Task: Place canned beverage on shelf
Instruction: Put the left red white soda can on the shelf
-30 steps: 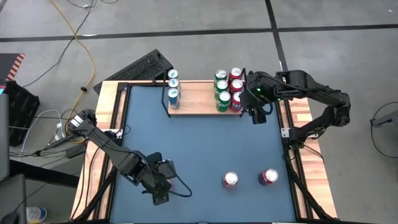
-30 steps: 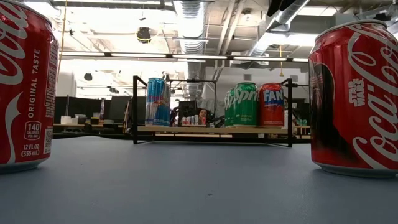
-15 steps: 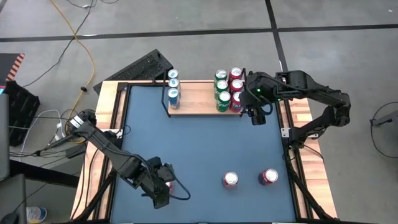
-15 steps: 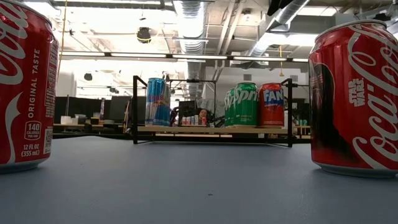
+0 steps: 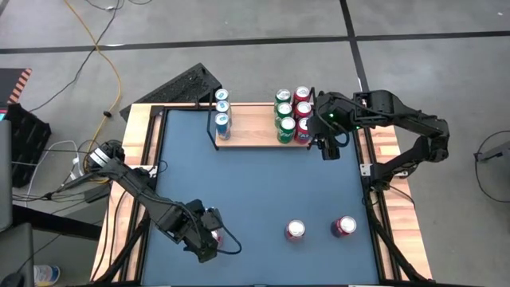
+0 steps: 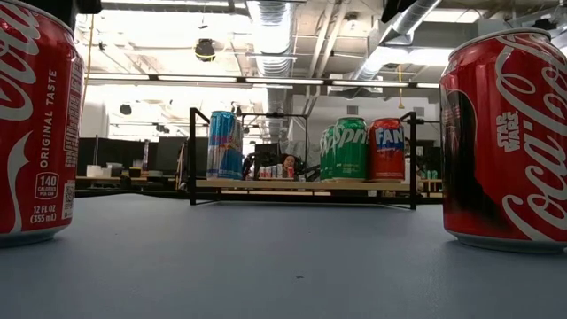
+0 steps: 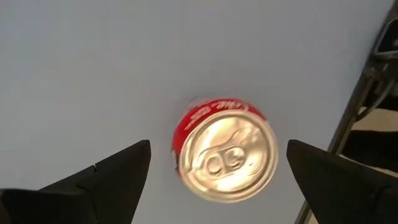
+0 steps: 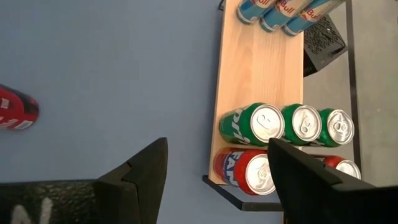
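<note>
Jaws of the left gripper (image 7: 214, 180) stand spread directly above an upright red can (image 7: 224, 149) at the worktop's (image 5: 255, 183) seven o'clock; the shelf (image 5: 251, 123) lies toward twelve o'clock. The right gripper (image 5: 327, 147), jaws parted and empty, waits beside the shelf.

Seen from overhead, the left hand (image 5: 209, 241) hides most of a red can (image 5: 215, 236). In the low view, both near cola cans (image 6: 35, 124) are cut off at the edges.

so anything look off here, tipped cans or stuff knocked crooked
Nothing stands out. The cans on the shelf stand upright in tidy rows: blue ones at one end, green and red at the other. The Coke cans on the blue table are upright too, one right below the open left end effector.
</note>
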Controlling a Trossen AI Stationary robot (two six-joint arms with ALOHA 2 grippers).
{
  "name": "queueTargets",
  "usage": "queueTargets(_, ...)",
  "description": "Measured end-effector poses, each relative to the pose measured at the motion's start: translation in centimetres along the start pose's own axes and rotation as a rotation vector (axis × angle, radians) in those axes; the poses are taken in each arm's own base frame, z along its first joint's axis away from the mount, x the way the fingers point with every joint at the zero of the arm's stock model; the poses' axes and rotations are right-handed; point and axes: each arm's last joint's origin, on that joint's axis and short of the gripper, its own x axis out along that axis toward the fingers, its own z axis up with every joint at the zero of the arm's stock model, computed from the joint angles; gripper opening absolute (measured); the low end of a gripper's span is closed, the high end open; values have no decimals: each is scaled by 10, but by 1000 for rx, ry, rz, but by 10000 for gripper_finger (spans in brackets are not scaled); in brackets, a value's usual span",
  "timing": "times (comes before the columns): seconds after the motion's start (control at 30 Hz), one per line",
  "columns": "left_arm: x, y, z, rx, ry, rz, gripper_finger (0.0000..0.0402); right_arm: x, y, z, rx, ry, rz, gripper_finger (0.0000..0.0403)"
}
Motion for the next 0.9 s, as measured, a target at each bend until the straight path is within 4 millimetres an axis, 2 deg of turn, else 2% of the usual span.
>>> queueTargets(0.33, 8, -6, 1, -44, -4, -108, 362, 0, -1, -1, 6, 11, 0, 260)
queueTargets(0.47, 10, -4, 0, -17, -19, -72, 362, 0, -1, -1, 6, 11, 0, 260)
queueTargets(0.7, 25, -8, -2, 19, 24, -55, 362, 0, -1, -2, 11, 19, 3, 260)
queueTargets(0.9, 26, -8, -3, 22, 34, -57, 361, 0, 0, -3, 22, 30, 7, 260)
